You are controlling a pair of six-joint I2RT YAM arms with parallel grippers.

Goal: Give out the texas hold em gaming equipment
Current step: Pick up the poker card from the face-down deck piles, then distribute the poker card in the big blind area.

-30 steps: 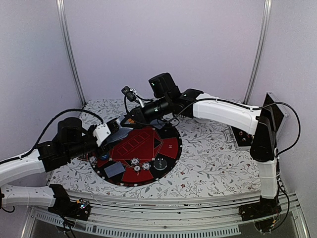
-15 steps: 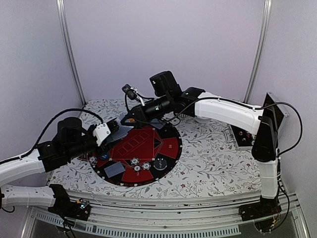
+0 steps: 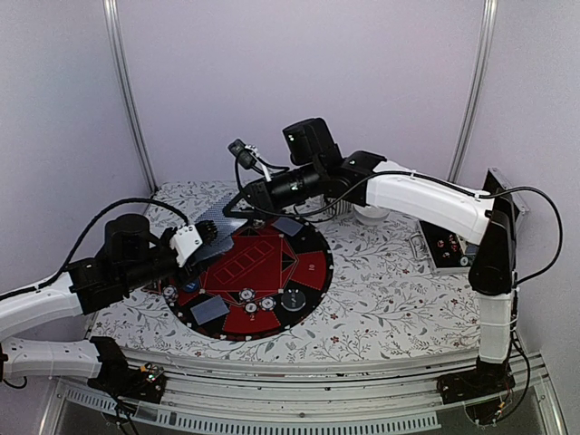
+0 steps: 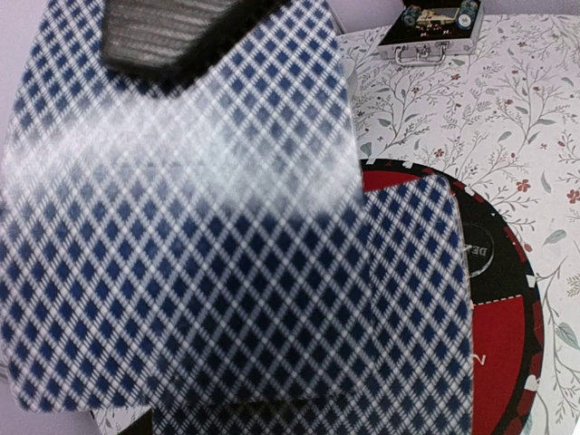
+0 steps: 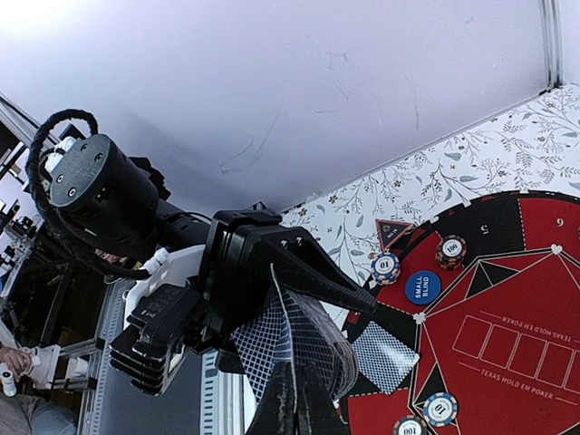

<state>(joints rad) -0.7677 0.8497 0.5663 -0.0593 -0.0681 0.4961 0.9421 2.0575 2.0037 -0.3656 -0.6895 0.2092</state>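
Left wrist: chips [image 4: 464, 14] in case [image 4: 426, 50]; left end effector [image 3: 204, 237] grips deck [image 5: 313, 349], right [image 5: 294, 403] pinches card [image 3: 219, 215].

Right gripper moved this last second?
Yes: the right gripper has shifted up in the top view, off the round red-and-black mat's far-left rim, pinching a blue-checked playing card.

Finishes we spotted
We saw smooth, papery cards [image 4: 181, 272], a matt mat [image 3: 311, 268] and a printed cloth table cover [image 3: 399, 294].

One mat [image 3: 313, 263]; two cards [image 3: 210, 311] flat on mat; five chips [image 5: 384, 266] in right wrist view; one metal case [image 4: 426, 41].
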